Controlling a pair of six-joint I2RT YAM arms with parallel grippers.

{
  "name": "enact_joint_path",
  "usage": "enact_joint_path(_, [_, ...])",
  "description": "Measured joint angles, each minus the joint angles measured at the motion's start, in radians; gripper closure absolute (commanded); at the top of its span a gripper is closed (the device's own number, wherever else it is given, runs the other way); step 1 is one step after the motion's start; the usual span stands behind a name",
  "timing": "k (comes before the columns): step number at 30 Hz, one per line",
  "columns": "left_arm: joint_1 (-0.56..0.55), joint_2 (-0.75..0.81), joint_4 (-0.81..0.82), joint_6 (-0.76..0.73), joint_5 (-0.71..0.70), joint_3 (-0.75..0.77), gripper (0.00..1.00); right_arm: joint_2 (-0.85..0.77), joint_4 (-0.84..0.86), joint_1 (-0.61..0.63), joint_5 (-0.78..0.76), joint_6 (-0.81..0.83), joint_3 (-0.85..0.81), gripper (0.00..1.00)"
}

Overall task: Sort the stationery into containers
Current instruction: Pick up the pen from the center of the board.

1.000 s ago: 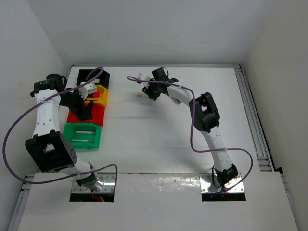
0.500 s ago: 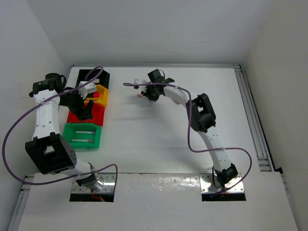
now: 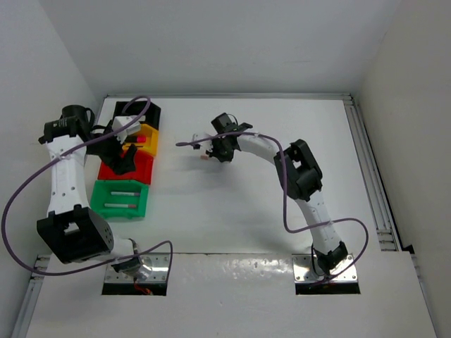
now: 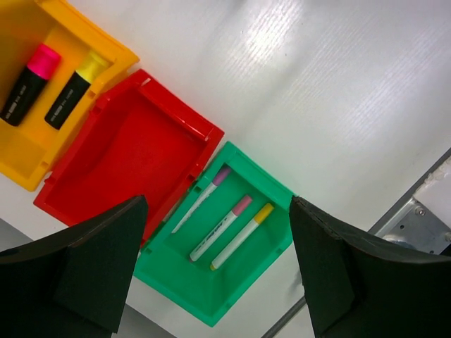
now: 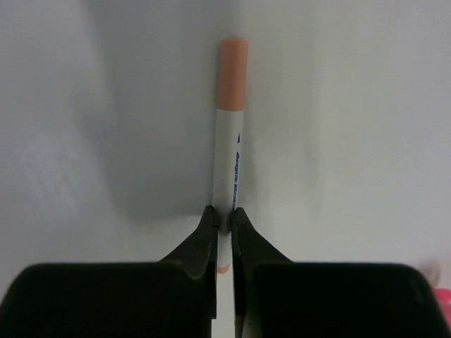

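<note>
My right gripper (image 3: 210, 151) (image 5: 224, 218) is shut on a thin white pen with an orange end (image 5: 230, 141) and holds it above the table's far middle. Four bins stand in a row at the left: black (image 3: 138, 110), yellow (image 3: 151, 138), red (image 3: 143, 170) and green (image 3: 121, 207). My left gripper (image 3: 125, 159) (image 4: 215, 274) is open and empty above the red bin (image 4: 127, 151). The green bin (image 4: 184, 282) holds three white pens (image 4: 220, 228) with purple, pink and yellow ends. The yellow bin (image 4: 21, 151) holds two black markers (image 4: 74, 88), one pink-capped, one yellow-capped. The red bin looks empty.
Purple cables (image 3: 21, 190) loop along both arms. White walls close the table at the back and both sides. A metal rail (image 3: 372, 176) runs along the right edge. A small pink spot (image 5: 442, 293) shows at the right wrist view's lower right edge; I cannot tell what it is.
My right gripper has moved toward the near side with the pen in it. My left arm has shifted only slightly and stays over the bins.
</note>
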State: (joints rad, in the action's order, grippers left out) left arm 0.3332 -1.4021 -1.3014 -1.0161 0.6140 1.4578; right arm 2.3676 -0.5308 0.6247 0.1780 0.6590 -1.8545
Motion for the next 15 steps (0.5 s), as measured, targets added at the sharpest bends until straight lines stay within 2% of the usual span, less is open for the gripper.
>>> enact_joint_path(4, [0.0,0.058,0.027,0.054,0.067,-0.025,0.12,-0.081,-0.011,0.02,-0.003,-0.043,0.119,1.0])
enact_joint_path(7, [0.003,0.169,0.148,0.172,0.199,-0.166,0.05,-0.137,-0.014,0.018,0.013,-0.156,0.183,1.0])
enact_joint_path(11, [-0.032,0.378,0.445,0.546,0.35,-0.477,0.04,-0.227,0.024,-0.002,0.068,-0.36,0.248,1.0])
enact_joint_path(15, [-0.142,0.571,0.859,0.988,0.357,-0.776,0.04,-0.348,0.092,-0.023,0.152,-0.575,0.328,1.0])
